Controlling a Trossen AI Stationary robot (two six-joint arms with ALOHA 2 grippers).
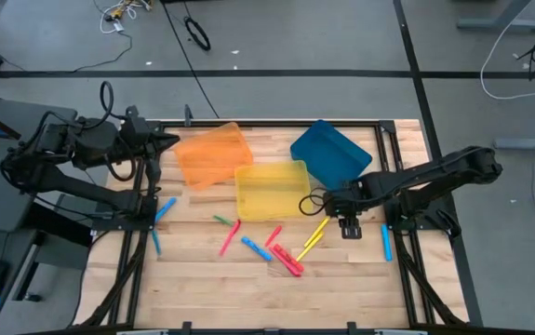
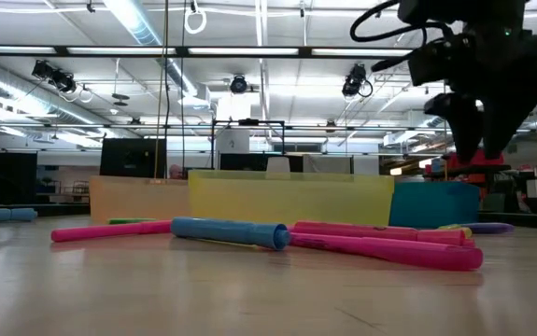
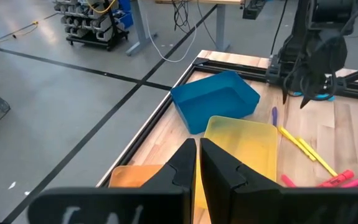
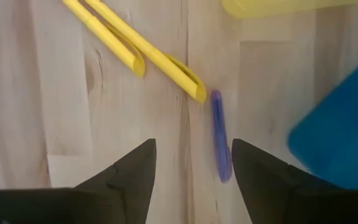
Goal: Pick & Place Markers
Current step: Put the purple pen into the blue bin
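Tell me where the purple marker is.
Right side of the table: the purple marker lies between the yellow markers and the blue tray, under the open right tool.

A robotics lab in an open industrial hall: exposed ceiling ducts (image 2: 16,75) and strip lights (image 2: 142,23), a grey concrete floor (image 1: 323,37) crossed by loose cables (image 1: 197,35), and a wheeled equipment cart (image 3: 91,25) behind.

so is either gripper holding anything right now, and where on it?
Nothing held. Right gripper is open above the purple marker, not gripping it. Left gripper is shut and empty, over the orange tray.
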